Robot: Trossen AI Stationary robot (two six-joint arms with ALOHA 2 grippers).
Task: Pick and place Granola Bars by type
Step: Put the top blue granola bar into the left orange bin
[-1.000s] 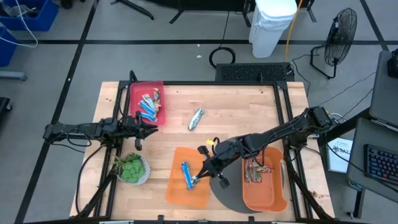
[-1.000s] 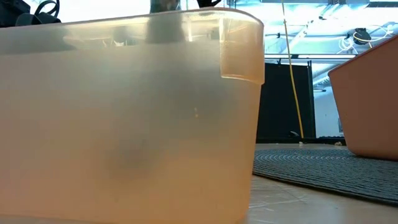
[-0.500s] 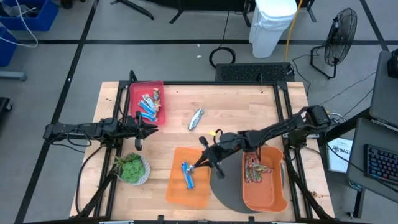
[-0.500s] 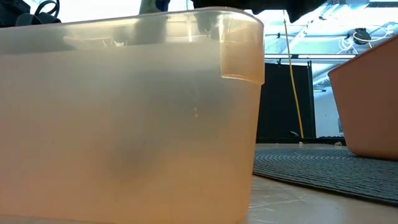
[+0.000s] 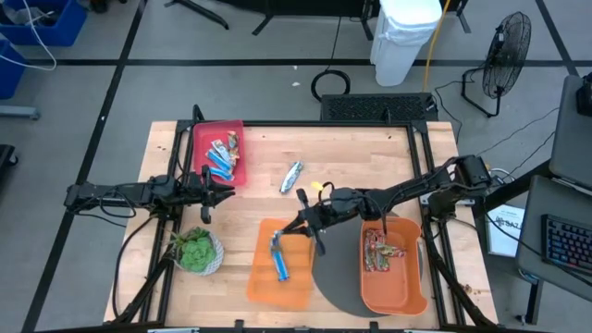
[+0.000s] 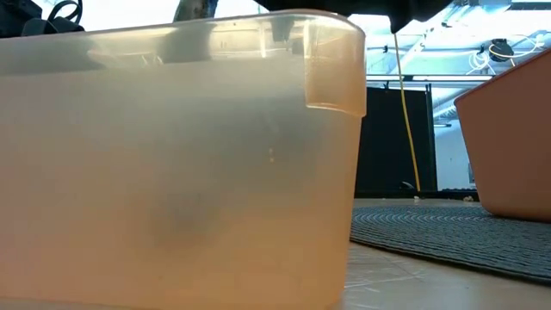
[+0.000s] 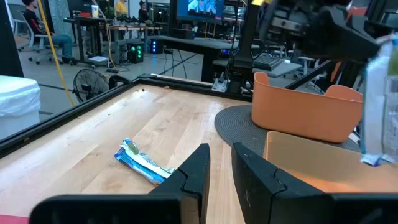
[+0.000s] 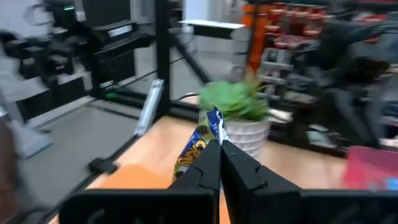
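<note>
The right arm had swung up and leftward over the table (image 5: pixel 370 176), drawing back from the deep orange bin (image 5: pixel 301 289) toward the table's middle. Its claw (image 8: pixel 219 151) stayed clenched on a blue granola bar (image 8: pixel 200 146), now lifted clear of that bin, where it had been a second before. That suggested the bar was being carried off for sorting, perhaps toward the red bin (image 5: pixel 199 148) holding other blue bars. A silvery bar (image 5: pixel 291 176) lay loose mid-table. The left claw (image 5: pixel 222 189) waited beside the red bin, slightly parted, empty.
</note>
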